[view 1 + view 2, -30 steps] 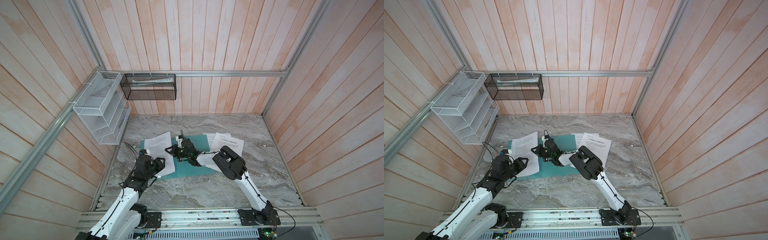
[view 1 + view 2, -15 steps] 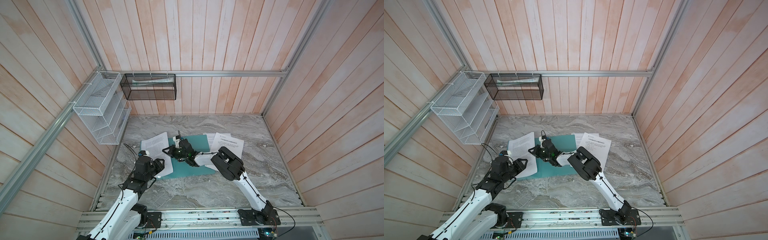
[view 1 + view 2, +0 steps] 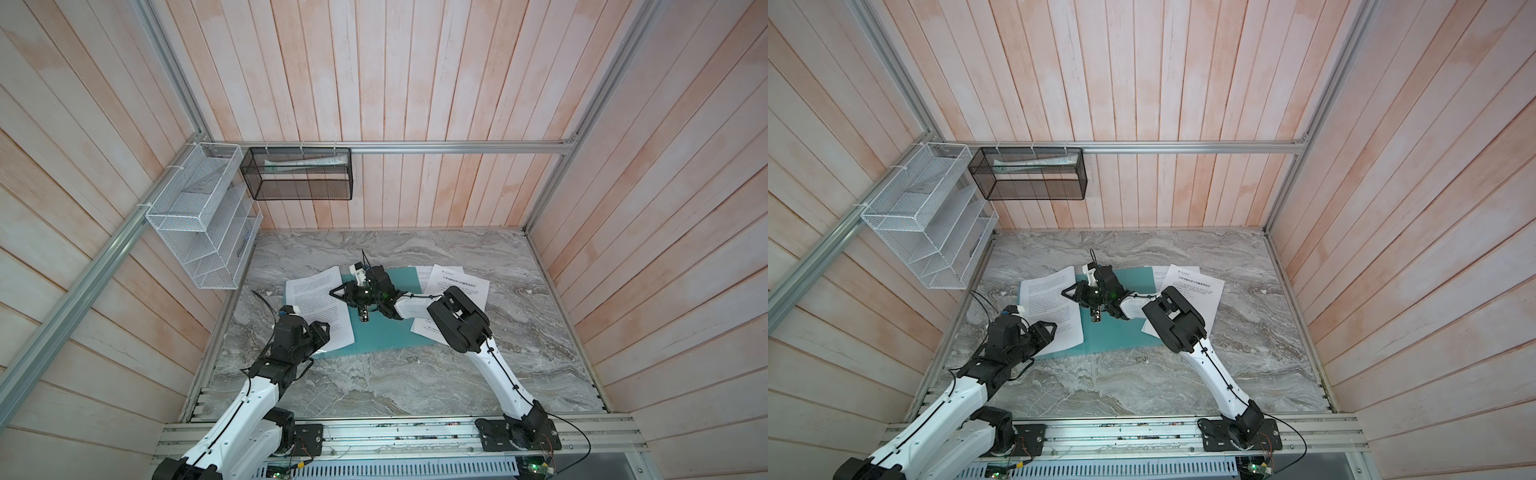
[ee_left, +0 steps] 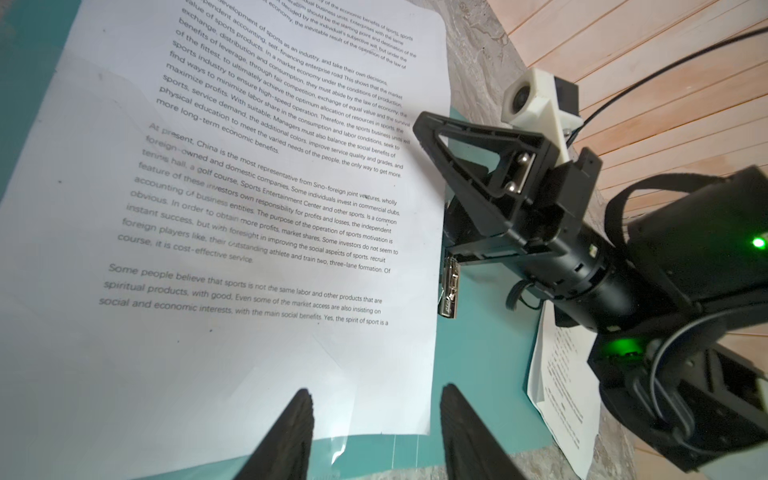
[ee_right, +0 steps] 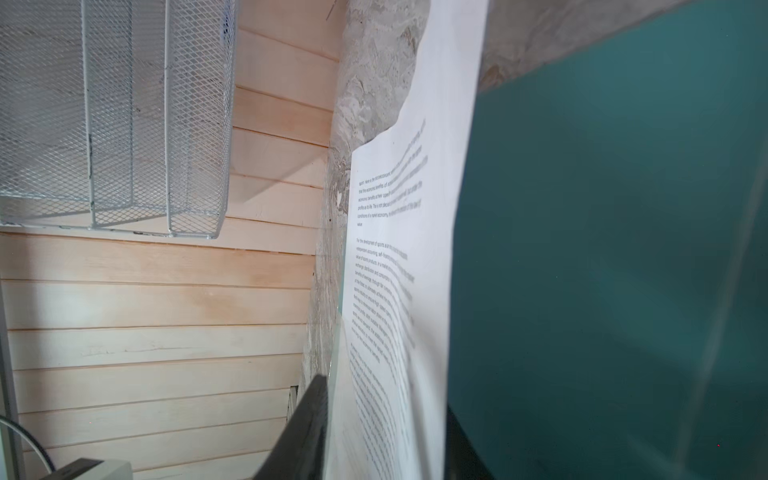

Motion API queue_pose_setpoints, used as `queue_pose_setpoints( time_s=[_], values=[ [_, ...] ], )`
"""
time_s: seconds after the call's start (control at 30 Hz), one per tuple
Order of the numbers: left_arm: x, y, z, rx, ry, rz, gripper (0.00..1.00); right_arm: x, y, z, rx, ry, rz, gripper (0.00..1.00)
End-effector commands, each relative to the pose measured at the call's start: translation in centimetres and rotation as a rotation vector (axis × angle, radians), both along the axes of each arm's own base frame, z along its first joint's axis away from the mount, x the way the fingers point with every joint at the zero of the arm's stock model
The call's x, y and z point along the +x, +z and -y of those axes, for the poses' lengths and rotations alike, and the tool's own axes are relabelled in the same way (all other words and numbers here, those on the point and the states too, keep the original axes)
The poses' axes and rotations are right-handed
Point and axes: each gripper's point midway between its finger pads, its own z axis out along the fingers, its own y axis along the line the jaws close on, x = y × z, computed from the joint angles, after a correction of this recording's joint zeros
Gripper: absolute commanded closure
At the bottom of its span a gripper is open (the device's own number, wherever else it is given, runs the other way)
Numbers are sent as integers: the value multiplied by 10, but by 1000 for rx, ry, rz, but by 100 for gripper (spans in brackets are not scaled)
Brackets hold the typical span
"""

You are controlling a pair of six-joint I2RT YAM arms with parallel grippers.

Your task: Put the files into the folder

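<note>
One teal folder [image 3: 386, 332] flat on marble tabletop [image 3: 374, 382], plank walls [image 3: 415, 83].

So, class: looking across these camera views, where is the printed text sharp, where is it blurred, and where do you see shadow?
Left wrist view: text on the printed sheet is sharp mid-page, softer at the near edge, with a faint shadow band across it. Right wrist view: the sheet is seen edge-on, its lines smeared, and the teal folder is soft. In both top views, the text is too small to read.
</note>
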Motion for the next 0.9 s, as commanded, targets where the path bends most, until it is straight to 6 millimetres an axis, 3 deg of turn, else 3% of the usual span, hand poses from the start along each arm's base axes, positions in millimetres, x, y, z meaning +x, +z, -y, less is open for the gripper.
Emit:
queue_pose_setpoints(
  time_s=[0.0, 0.17, 0.27, 0.53, 0.87],
  values=[
    [4, 4, -3, 1, 16, 33, 48, -14, -32, -3, -69, 77, -56, 68],
    [4, 0, -3, 4, 17, 30, 48, -12, -33, -8, -73, 97, -62, 76],
    [5, 1, -3, 5, 16, 31, 48, -9, -30, -11, -71, 99, -62, 100],
    [6, 5, -5, 14, 24, 46, 49, 5, -19, -5, -68, 49, -67, 100],
    [5, 7, -8, 29, 30, 49, 49, 30, 12, 17, -16, -66, -20, 100]
  ],
)
